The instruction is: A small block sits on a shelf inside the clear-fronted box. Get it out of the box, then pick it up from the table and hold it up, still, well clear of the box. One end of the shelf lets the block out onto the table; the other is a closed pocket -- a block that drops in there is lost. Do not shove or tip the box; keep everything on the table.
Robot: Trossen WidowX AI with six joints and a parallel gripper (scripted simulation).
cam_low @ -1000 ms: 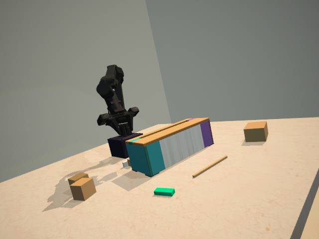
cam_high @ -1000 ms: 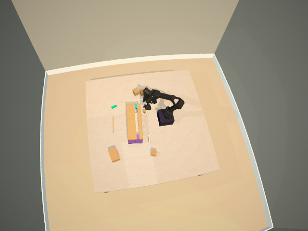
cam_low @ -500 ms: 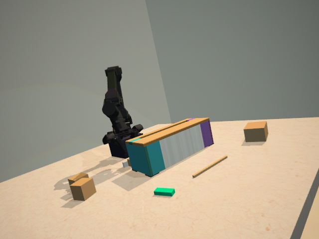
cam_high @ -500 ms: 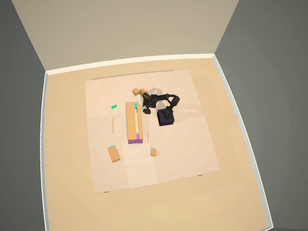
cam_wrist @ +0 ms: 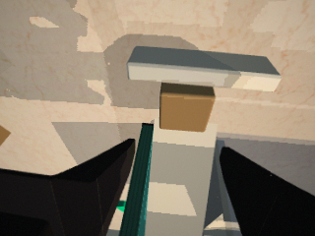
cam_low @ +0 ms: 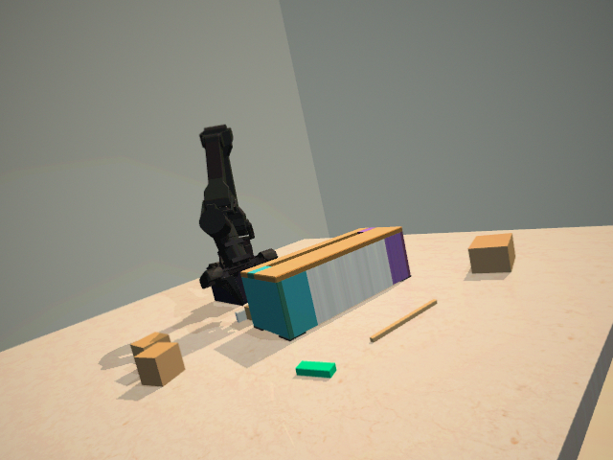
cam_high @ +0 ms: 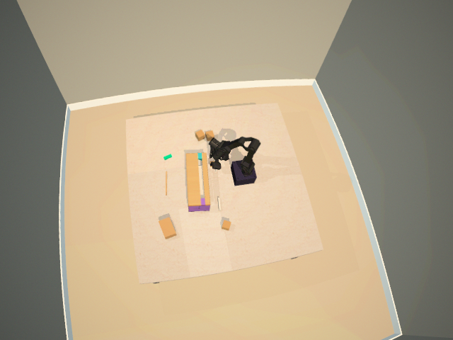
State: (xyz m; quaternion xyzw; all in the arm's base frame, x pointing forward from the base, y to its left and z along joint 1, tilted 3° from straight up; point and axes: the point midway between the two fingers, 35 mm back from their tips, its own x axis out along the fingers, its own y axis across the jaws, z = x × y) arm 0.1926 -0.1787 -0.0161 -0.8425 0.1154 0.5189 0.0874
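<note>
The small tan block (cam_wrist: pixel 187 112) lies on the table just outside the box's teal end, at the foot of a grey ramp (cam_wrist: pixel 182 167). It touches a short white bar (cam_wrist: pixel 197 69) (cam_low: pixel 240 315) beyond it. A corner of the block (cam_low: pixel 246 310) shows behind the box in the exterior view. The long box (cam_high: pixel 192 179) (cam_low: pixel 341 277) (cam_wrist: pixel 138 192) has an orange top, a teal end and a purple end, and its teal edge shows in the wrist view. My gripper (cam_wrist: pixel 177 148) (cam_high: pixel 214 164) is open and empty. It hangs low over the ramp, with the block ahead of and between the fingers.
Two tan cubes (cam_high: pixel 204 134) (cam_low: pixel 158 361) stand beyond the teal end. A green flat block (cam_high: pixel 167 156) (cam_low: pixel 315 368) and a thin stick (cam_high: pixel 165 183) (cam_low: pixel 403 320) lie on the box's far side. A larger tan block (cam_high: pixel 167 227) (cam_low: pixel 490 253), a small cube (cam_high: pixel 226 224) and a white bar (cam_high: pixel 219 202) lie near the purple end.
</note>
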